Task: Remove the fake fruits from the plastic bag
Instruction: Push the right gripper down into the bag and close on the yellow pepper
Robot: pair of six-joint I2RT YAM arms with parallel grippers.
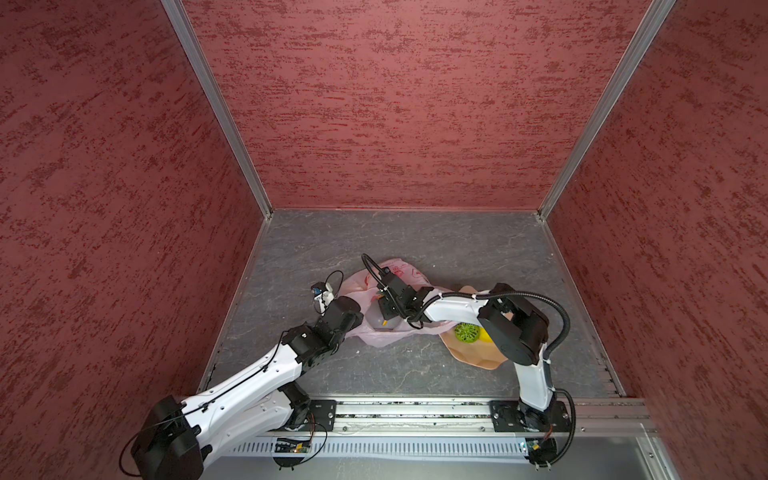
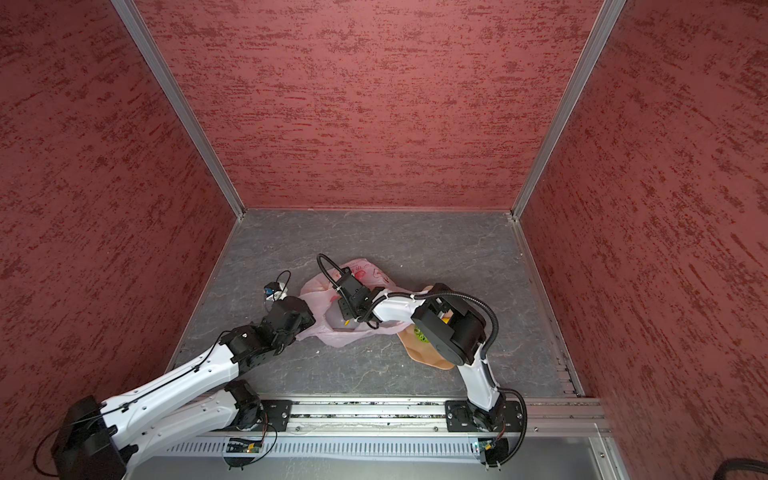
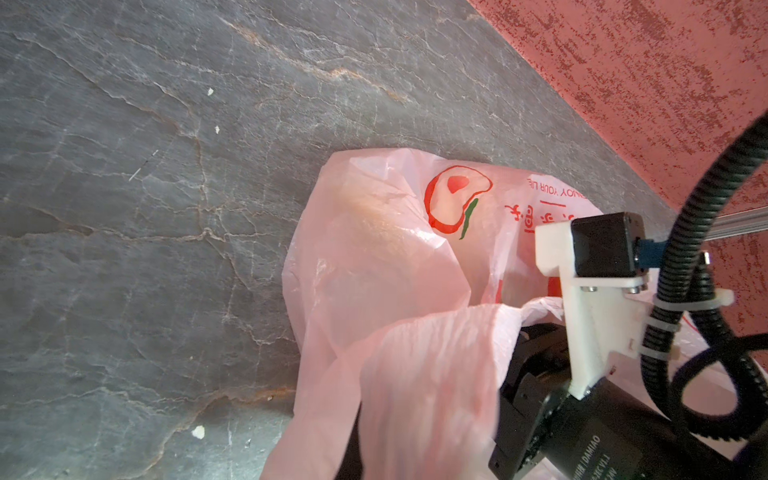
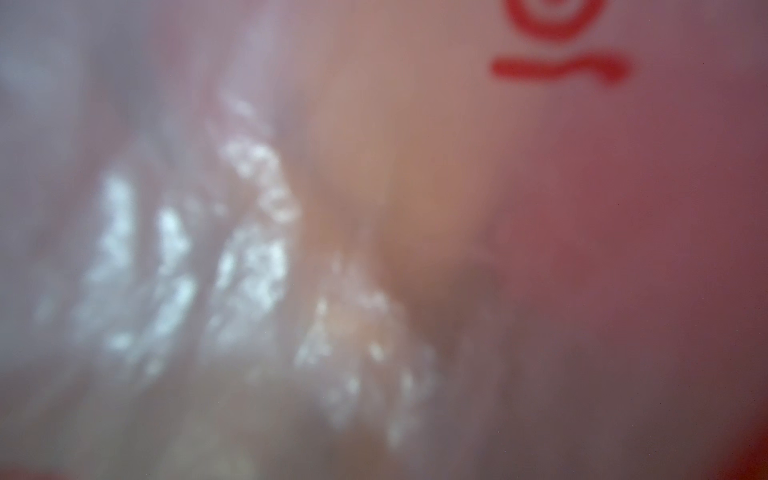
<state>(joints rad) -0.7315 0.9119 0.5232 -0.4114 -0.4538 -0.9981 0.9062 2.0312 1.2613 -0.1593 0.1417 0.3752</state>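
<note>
Two arms bent inward, left end effector (image 1: 360, 319) pinching plastic bag (image 1: 401, 268), right end effector (image 1: 384, 313) inside, state unclear

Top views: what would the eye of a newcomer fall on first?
The pale-pink plastic bag in the middle of the grey table, with the right arm reaching into it. Next, the green lattice ball on the tan dish at the right.
</note>
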